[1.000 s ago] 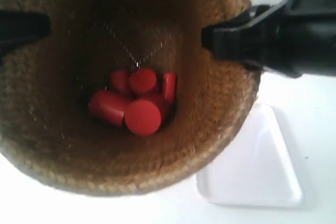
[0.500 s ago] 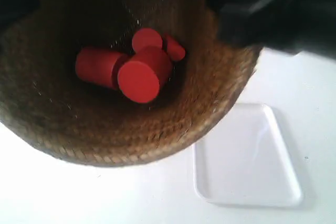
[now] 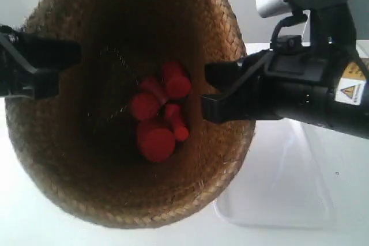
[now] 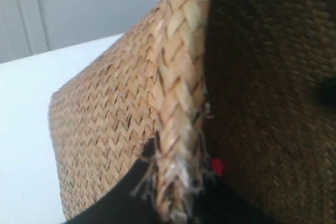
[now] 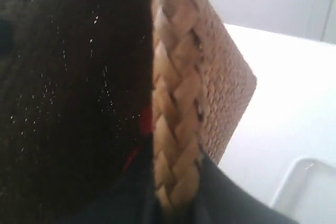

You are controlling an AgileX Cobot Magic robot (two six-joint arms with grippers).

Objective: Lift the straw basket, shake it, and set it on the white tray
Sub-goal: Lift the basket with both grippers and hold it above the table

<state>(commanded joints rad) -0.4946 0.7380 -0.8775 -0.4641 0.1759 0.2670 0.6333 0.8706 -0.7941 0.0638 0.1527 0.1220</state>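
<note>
The straw basket point(image 3: 69, 188) hangs tilted in the air and fills most of the exterior view. Several red cylinders point(image 3: 155, 142) lie in its dark bottom. The arm at the exterior view's left has its gripper point(image 3: 55, 64) clamped on one side of the rim, and the arm at the exterior view's right has its gripper point(image 3: 222, 93) clamped on the opposite side. In the left wrist view the braided rim point(image 4: 176, 103) runs between my left gripper point(image 4: 176, 205), shut on it. My right gripper point(image 5: 176, 192) is likewise shut on the rim point(image 5: 173, 103). The white tray point(image 3: 288, 194) lies on the table below, partly hidden.
A white table point(image 3: 346, 159) spreads under the basket. A corner of the tray point(image 5: 310, 184) also shows in the right wrist view. A pale wall point(image 4: 94, 9) stands behind.
The basket has swung up and down between the frames and tilted, and the red cylinders inside have tumbled into a new heap. Both grippers kept hold of the rim.
</note>
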